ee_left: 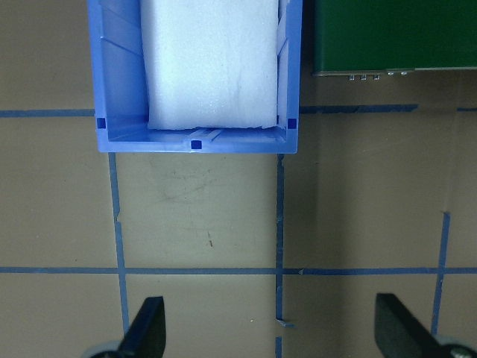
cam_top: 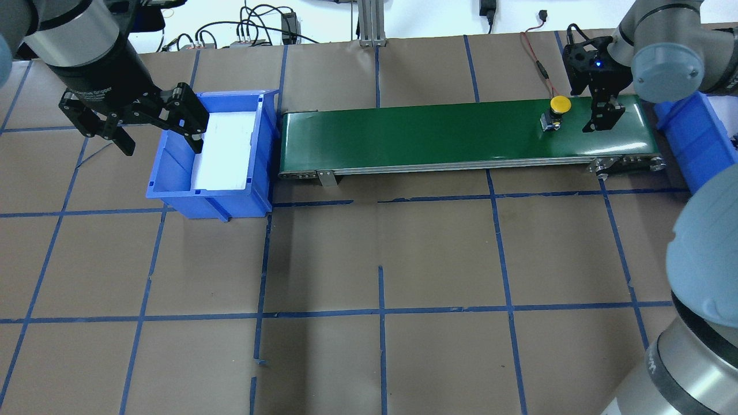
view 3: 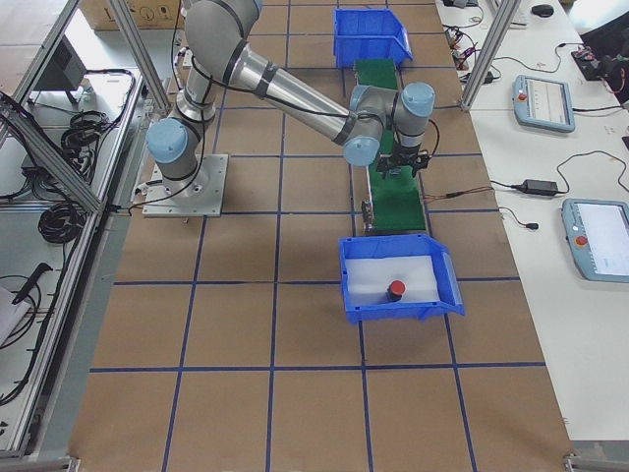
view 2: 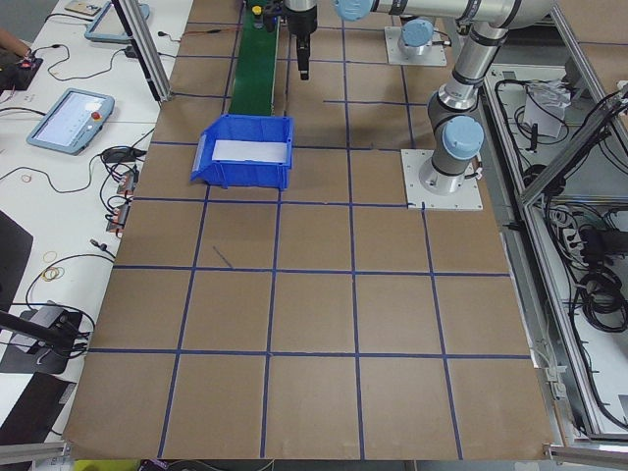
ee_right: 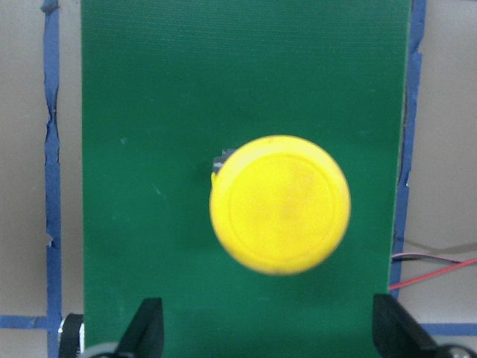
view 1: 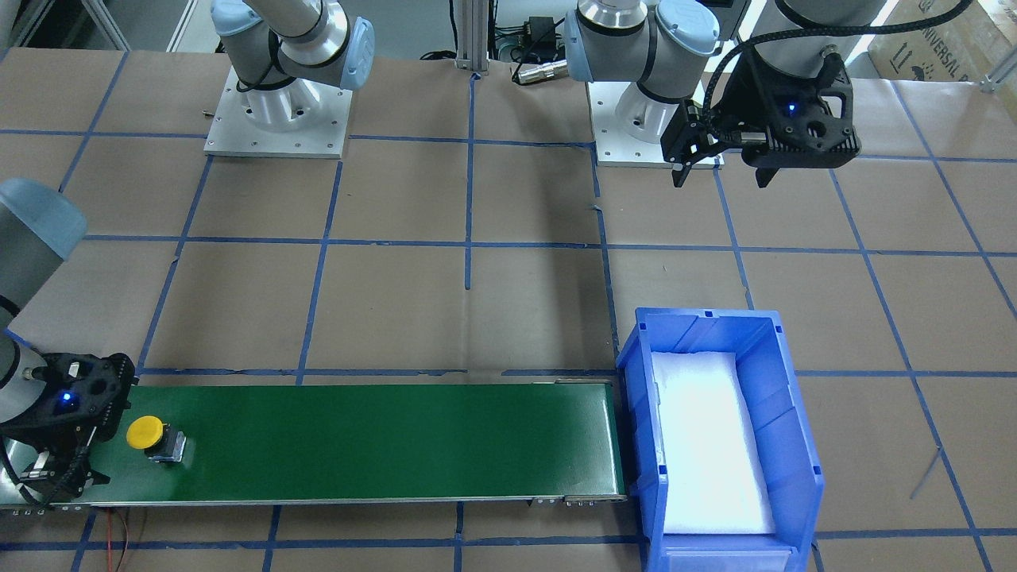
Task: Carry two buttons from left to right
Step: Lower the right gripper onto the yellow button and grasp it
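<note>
Right gripper point(cam_top: 604, 118) is spread wide over the belt's end, nothing held. Yellow button point(cam_top: 558, 106) is seen cap-up on the green belt point(cam_top: 432, 132) just beside it, probably carried across by the belt. Red button point(view 3: 395, 289) lies in the receiving bin point(view 3: 398, 313). Left gripper point(view 1: 721, 176) is held open and empty near the foam-lined feed bin point(view 1: 798, 445), presumably kept clear of the drop.

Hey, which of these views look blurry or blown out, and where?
Right wrist view: the yellow button is soft-edged, likely too near the lens. Front-facing view: the white foam in the blue bin glares, texture lost. Overhead view: same foam washes out.
</note>
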### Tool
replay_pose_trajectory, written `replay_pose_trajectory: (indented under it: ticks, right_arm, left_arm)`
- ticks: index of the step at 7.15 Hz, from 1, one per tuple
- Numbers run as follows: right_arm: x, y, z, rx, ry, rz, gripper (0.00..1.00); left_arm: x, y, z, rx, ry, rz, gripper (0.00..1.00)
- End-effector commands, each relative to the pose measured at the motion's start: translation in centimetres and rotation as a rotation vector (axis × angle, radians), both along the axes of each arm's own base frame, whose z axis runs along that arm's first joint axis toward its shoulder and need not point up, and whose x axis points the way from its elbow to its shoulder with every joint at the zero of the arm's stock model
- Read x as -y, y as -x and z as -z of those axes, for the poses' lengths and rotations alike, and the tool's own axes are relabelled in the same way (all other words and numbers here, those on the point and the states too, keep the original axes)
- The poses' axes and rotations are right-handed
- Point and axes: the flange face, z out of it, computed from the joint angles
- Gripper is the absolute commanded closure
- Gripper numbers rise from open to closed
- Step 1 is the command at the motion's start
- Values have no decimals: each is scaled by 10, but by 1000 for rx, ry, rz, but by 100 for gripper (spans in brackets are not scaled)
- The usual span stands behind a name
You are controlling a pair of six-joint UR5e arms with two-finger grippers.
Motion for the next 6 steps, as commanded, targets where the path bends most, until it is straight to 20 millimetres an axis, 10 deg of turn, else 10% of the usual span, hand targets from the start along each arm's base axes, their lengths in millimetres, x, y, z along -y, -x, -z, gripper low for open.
replay_pose_trajectory:
  ticks: [1, 6]
  right_arm:
    - [-3, 0, 13, 8, -45, -27, 2]
    - [-3, 0, 10, 6, -47, -15, 2]
  left_arm:
    - [0, 0, 0, 0, -1, 0, 0]
    - [0, 0, 0, 0, -1, 0, 0]
